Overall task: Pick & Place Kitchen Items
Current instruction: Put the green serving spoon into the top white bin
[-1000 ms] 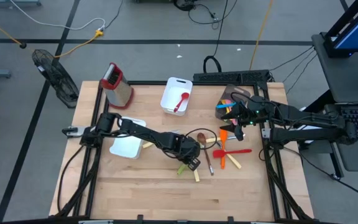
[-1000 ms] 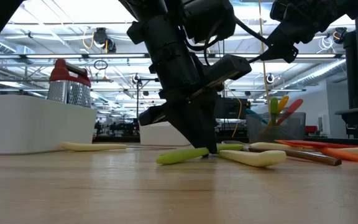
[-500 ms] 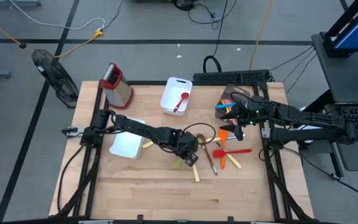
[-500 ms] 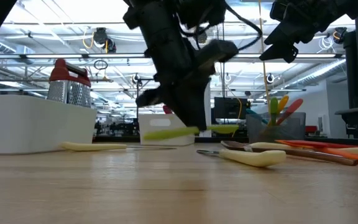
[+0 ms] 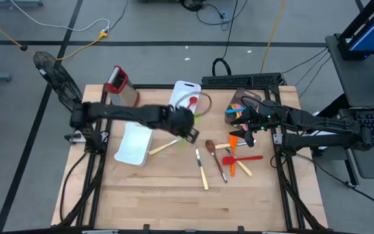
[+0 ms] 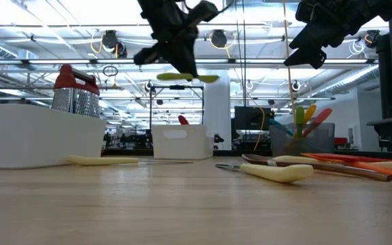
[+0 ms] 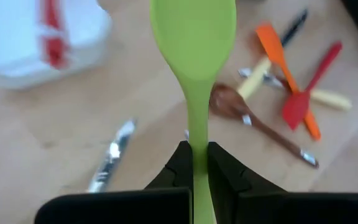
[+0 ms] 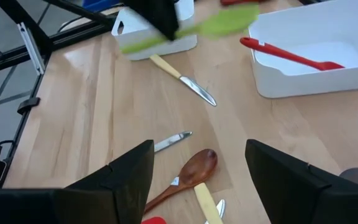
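**A:** We have the left end effector (image 7: 197, 163) clamped on the handle of the green spoon (image 7: 193, 50), lifted well clear of the table (image 5: 154, 195). In the left wrist view the spoon's long axis runs straight out from between the fingers, bowl at the far end.

**B:** And where does it sit against the tray? In the high view we see the left end effector (image 5: 188, 125) just beside the near edge of the white tray (image 5: 182, 88), the one with the red spatula (image 8: 289, 56) in it, and the green bowl seems to reach toward that tray's rim.

**A:** So we judge the drop lies to the left of the spoon's own axis in the left wrist view (we cannot tell whether the bowl is already over the rim or just short of it). The low view shows the green spoon (image 6: 180, 77) held roughly level, high above the tray (image 6: 177, 141).

**B:** The right end effector (image 8: 197, 180) hangs with its fingers wide apart and nothing between them, above the wooden spoon (image 8: 188, 174) and the cream-handled knives on the right side of the table.

**A:** Then the left arm is clearly nearer the tray; we would leave the right one to the pile beneath it.
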{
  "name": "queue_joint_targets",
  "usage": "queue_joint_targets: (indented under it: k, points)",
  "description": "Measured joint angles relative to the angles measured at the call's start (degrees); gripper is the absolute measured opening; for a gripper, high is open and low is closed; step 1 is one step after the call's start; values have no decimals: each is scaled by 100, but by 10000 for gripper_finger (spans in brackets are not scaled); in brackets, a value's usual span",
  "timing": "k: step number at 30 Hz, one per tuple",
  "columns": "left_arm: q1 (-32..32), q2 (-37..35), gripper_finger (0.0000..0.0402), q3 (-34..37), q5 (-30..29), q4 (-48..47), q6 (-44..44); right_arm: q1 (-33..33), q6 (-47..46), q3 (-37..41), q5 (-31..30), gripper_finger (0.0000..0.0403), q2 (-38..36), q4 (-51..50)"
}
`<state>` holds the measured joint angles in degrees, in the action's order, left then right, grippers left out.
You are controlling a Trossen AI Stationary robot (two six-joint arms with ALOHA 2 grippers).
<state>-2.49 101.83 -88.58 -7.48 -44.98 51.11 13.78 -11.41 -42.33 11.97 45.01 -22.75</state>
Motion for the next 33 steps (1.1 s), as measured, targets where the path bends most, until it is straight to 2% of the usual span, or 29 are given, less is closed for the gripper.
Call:
queue_joint_targets:
  k: [7, 13, 22, 27, 33]
  points:
    - [-713, -498, 11, -4, 134, -171, -38, 0, 251, 0, 3, 247, 0, 8]
    - [-1308, -517, 11, -4, 821, -163, -93, 0, 312, 0, 4, 247, 0, 23]
    - [-2405, -496, 11, -6, 2185, -153, -78, 0, 312, 0, 4, 247, 0, 23]
    - [-2873, -224, 11, -15, 2746, -145, 4, 0, 311, 0, 4, 247, 0, 23]
    - [-3112, 275, 11, -15, 3357, -107, 9, 0, 312, 0, 6, 247, 0, 23]
